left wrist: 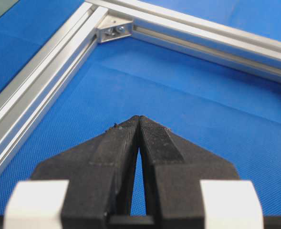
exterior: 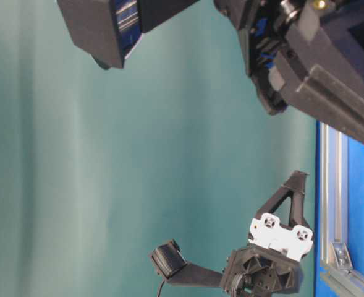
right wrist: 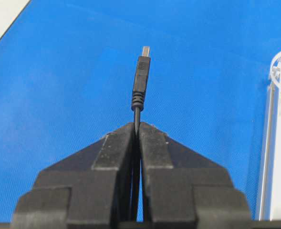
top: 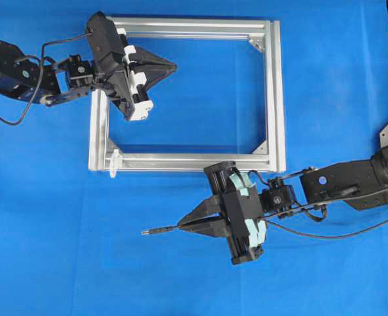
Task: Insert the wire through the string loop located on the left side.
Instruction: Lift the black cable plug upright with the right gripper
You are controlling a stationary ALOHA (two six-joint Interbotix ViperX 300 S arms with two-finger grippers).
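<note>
The wire (right wrist: 140, 81) juts from the right hand (right wrist: 137, 126), pinched between its closed fingers.

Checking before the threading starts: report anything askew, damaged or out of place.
Nothing stands out. The frame lies flat and square, the string loop sits at its lower-left corner, and the right gripper holds the wire straight, plug forward.

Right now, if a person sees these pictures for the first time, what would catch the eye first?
Probably the silver aluminium frame lying on the bright blue table. Next, the right pincer, just below the frame's bottom rail, shut on the wire, whose plug sticks out ahead of its tips. The left pincer is shut on nothing above the frame's upper left, and a small white string loop sits at the lower left corner.
</note>
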